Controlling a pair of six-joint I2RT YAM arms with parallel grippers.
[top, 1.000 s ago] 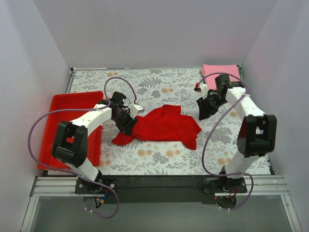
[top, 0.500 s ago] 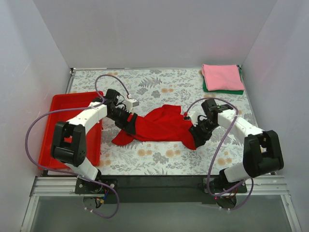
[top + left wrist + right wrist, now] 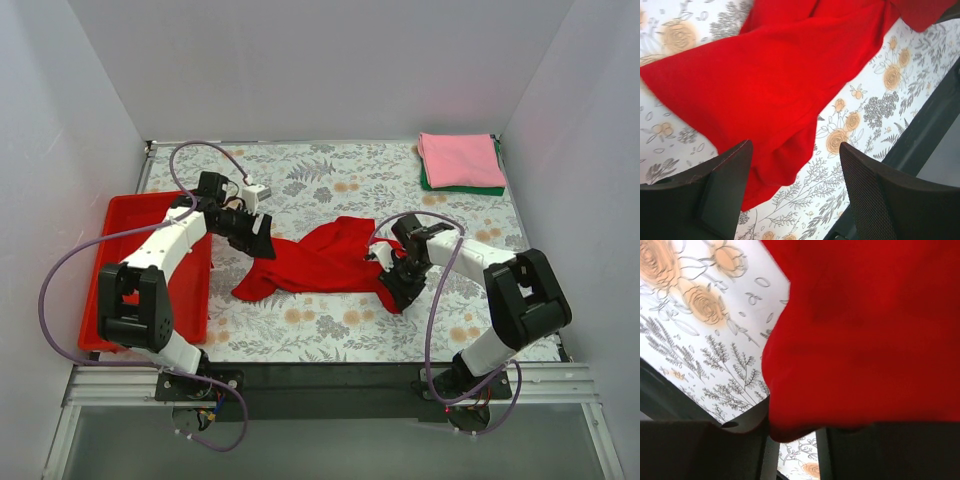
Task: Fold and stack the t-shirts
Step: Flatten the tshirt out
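left gripper (image 3: pixel 257 236): jaws spread wide with nothing between them; it hangs over the left end of the red t-shirt, and the wrist view shows it above the cloth, not touching
left fingers (image 3: pixel 722 192): two dark pads at the lower corners of the wrist view; the shirt's narrow left end shows in the gap beneath them
right gripper (image 3: pixel 393 281): low over the table at the shirt's near right corner; a lobe of red cloth sits at the gap between the jaws, but it cannot be told whether they pinch it
right fingers (image 3: pixel 890 452): dark, along the bottom of the wrist view, with red cloth filling most of the frame ahead of them and floral surface to their left
red t-shirt (image 3: pixel 330 262): crumpled and unfolded, stretched between the two grippers; its left end lies under the left gripper, its right corner at the right gripper's tips
pink t-shirt (image 3: pixel 458 158): folded flat, well beyond the right gripper, towards the far right corner of the table
dark green t-shirt (image 3: pixel 468 188): folded beneath the pink one, only its near and left edges showing
red tray (image 3: pixel 100 300): rigid, out to the left of the left gripper, with that arm reaching across it; apart from the red t-shirt
table (image 3: pixel 330 180): floral-patterned surface beneath both grippers and all three shirts
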